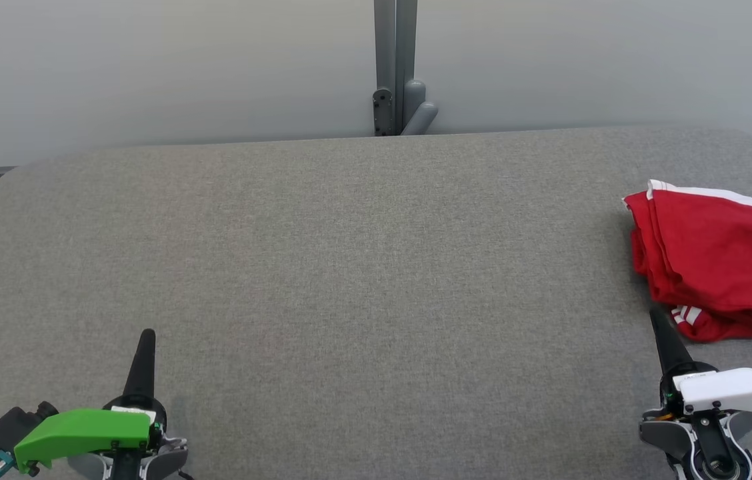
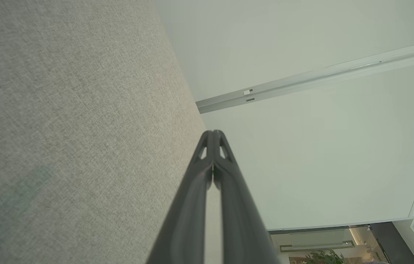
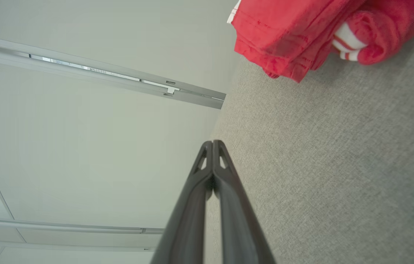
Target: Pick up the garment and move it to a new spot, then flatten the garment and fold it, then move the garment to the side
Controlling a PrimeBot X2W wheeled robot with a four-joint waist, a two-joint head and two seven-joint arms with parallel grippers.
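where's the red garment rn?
Head view: the red garment lies on the right side of the grey table, just ahead of the right gripper and apart from it.

I see my right gripper (image 3: 212,143) pinched tight over the gray table (image 3: 339,165), apart from the red garment (image 3: 302,33).

The garment (image 1: 716,260) is red with white stripes, folded into a compact stack of several layers. It lies at the far right of the grey fabric counter (image 1: 349,267), its right part cut off by the edge of the head view. A white band runs along its rear top edge, and a bunched end with white stripes sticks out at the near corner. The layered fold edges face left, and the cloth is slightly rumpled.
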